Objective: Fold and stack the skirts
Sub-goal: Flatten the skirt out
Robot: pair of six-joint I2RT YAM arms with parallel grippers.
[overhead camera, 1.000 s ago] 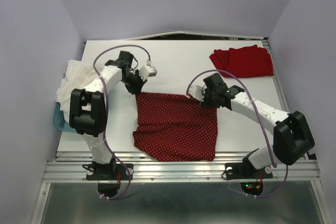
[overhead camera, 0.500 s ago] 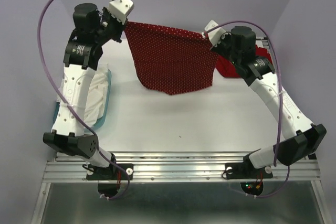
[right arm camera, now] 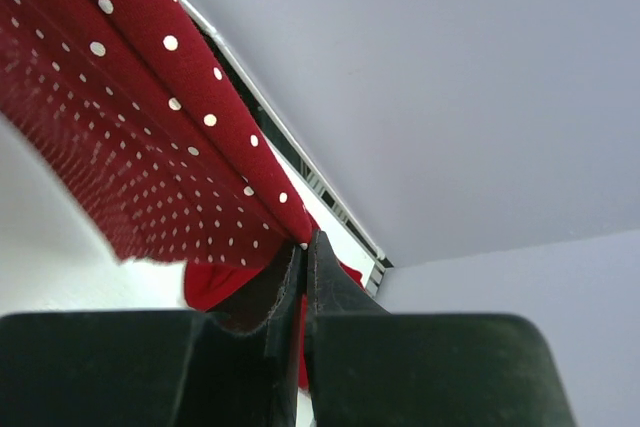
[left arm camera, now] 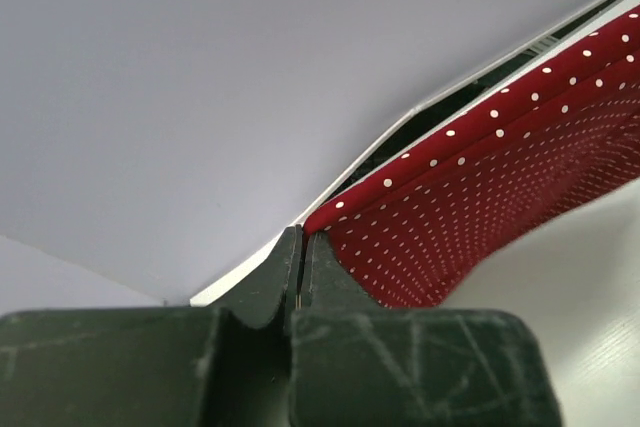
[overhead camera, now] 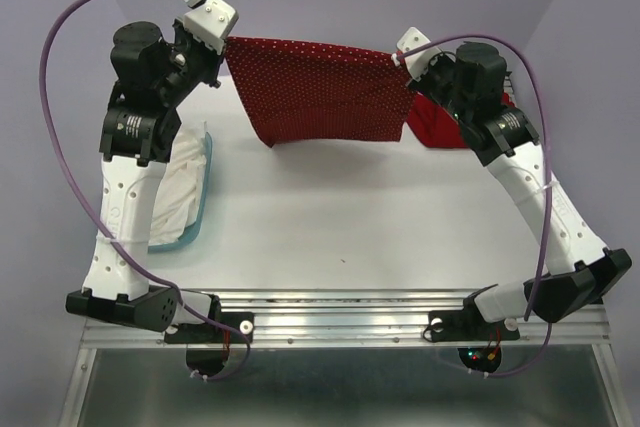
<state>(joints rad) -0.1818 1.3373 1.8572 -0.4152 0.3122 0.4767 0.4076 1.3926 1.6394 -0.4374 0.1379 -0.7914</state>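
Observation:
The dark red polka-dot skirt (overhead camera: 320, 92) hangs stretched in the air between both grippers, high above the far part of the table. My left gripper (overhead camera: 226, 44) is shut on its left top corner; the wrist view shows the cloth (left arm camera: 480, 207) pinched at the fingertips. My right gripper (overhead camera: 408, 65) is shut on its right top corner, with the cloth (right arm camera: 130, 117) running off to the left. The plain bright red skirt (overhead camera: 450, 125) lies folded at the far right of the table, partly hidden behind the hanging skirt and the right arm; it also shows in the right wrist view (right arm camera: 220, 282).
A teal bin (overhead camera: 201, 187) with white cloth (overhead camera: 165, 192) sits at the table's left edge under the left arm. The white table (overhead camera: 340, 217) ends at a metal rail near the arm bases. Grey walls close in at the back, left and right.
Both grippers took the spotted skirt from flat on the table and lifted it high. Over the last half second they moved apart and pulled its top edge taut.

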